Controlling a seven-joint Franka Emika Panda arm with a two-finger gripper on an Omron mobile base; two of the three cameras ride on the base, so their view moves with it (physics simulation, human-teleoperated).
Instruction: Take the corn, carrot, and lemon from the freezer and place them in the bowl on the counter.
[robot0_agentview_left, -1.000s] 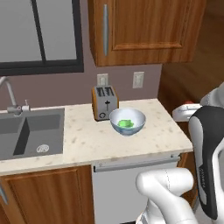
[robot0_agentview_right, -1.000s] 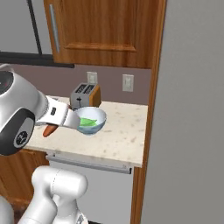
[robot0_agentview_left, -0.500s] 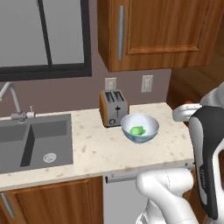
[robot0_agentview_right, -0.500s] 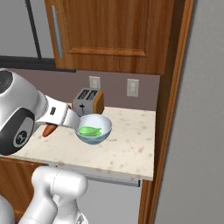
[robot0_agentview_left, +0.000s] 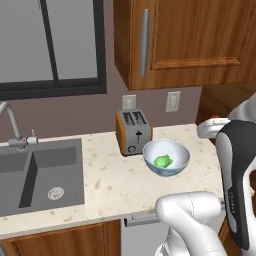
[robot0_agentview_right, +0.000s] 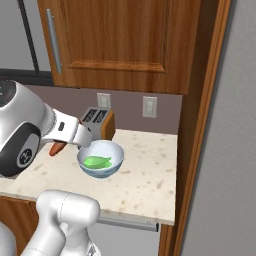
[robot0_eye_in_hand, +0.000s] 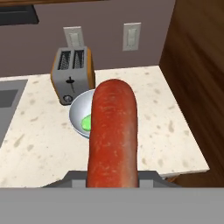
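Sink (robot0_agentview_left: 42, 172) at far left of the bench (robot0_agentview_left: 115, 190), toaster (robot0_agentview_left: 134, 132) mid-bench, bowl (robot0_agentview_left: 166, 157) just right of it with corn (robot0_agentview_left: 162, 161) inside, pincer (robot0_agentview_right: 65, 146) clenched on carrot (robot0_eye_in_hand: 112, 131), held off the bench, short of the bowl.

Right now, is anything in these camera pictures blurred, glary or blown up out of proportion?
Hand view: the carrot sits so near the lens that it looms huge and hides part of the bowl; no glare. Left base view: even, flat light, with no visible shadow on the counter under the bowl. Right base view: sharp throughout, and the corn reads clearly.
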